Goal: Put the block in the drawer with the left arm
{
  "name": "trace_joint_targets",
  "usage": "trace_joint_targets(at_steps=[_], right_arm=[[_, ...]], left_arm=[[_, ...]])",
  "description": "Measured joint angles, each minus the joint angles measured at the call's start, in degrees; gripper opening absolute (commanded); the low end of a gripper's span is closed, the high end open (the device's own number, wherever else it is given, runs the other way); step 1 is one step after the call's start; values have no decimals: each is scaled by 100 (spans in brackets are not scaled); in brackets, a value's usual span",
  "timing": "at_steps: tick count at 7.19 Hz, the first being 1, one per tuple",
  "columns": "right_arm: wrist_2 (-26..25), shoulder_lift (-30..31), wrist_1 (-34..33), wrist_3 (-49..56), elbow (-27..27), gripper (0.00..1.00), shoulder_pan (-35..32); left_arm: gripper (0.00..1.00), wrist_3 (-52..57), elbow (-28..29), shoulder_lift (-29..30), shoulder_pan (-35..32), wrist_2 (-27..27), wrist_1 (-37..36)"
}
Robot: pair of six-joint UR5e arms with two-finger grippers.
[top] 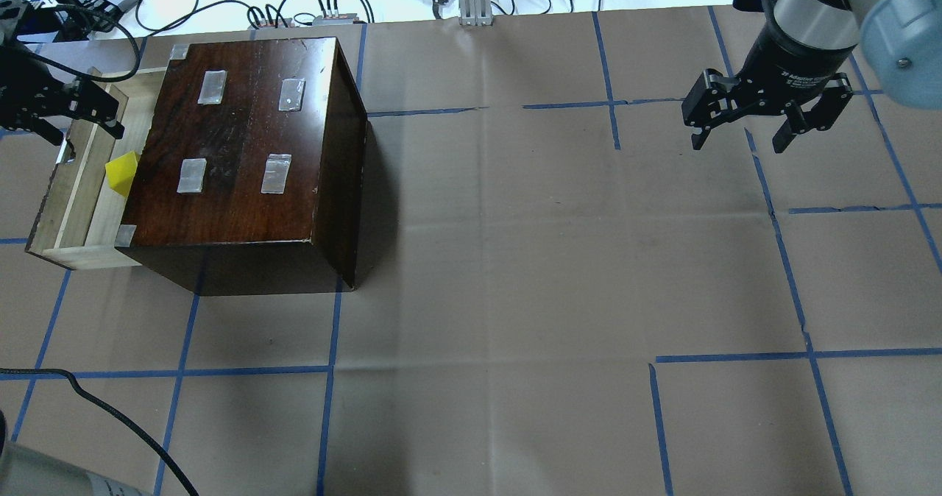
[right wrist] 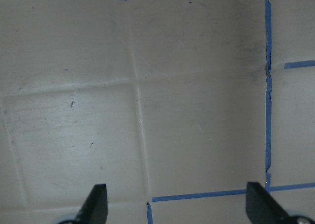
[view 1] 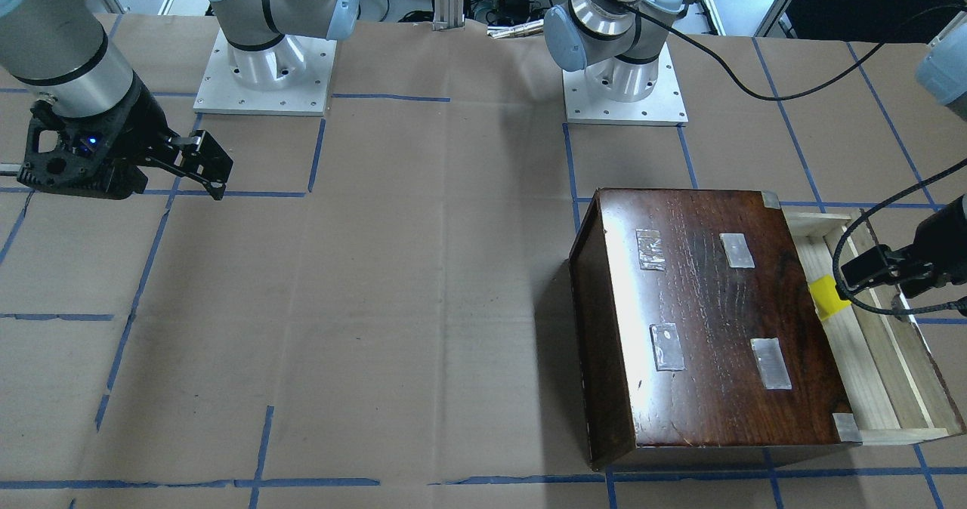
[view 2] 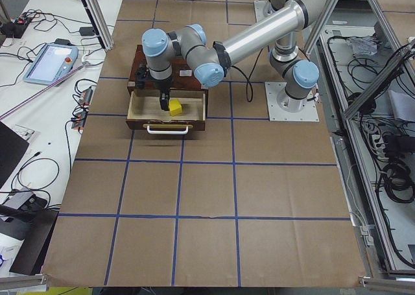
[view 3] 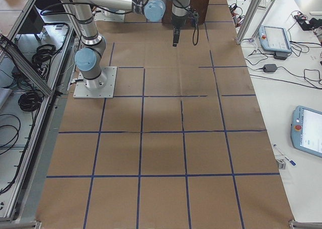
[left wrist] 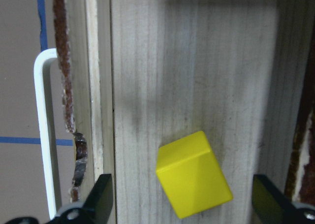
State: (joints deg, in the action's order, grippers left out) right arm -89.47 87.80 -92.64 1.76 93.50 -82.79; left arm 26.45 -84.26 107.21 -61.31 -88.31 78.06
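Note:
The yellow block [left wrist: 193, 175] lies tilted on the floor of the open pale-wood drawer [left wrist: 197, 61]. It also shows in the overhead view [top: 122, 172], the front view [view 1: 827, 297] and the left view [view 2: 175, 106]. The drawer [top: 73, 187] is pulled out of the dark box [top: 243, 143]. My left gripper [left wrist: 184, 204] is open just above the drawer [view 1: 891, 373], with its fingers [left wrist: 101, 199] apart on either side of the block and not touching it. It also shows in the overhead view [top: 82, 134]. My right gripper [top: 739, 143] is open and empty, far across the table.
The dark glossy box [view 1: 710, 313] has several tape patches on its top. The drawer's white handle [left wrist: 42, 135] runs along its front panel. A black cable [view 1: 846, 245] loops over the drawer by the left gripper. Brown paper with blue tape lines [right wrist: 268, 86] covers the table.

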Motion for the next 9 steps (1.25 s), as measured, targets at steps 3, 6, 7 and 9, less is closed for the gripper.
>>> trace_joint_targets(at_steps=[3, 6, 7, 9], right_arm=[[0, 0, 0, 0, 0, 100, 0], [0, 0, 0, 0, -7, 100, 0], [0, 0, 0, 0, -7, 100, 0], [0, 0, 6, 0, -6, 100, 0]], left_arm=[[99, -126, -51, -337, -3, -8, 71], [99, -638, -140, -711, -125, 4, 291], [99, -947, -141, -924, -344, -5, 503], [99, -1854, -138, -1263, -998, -12, 887]])
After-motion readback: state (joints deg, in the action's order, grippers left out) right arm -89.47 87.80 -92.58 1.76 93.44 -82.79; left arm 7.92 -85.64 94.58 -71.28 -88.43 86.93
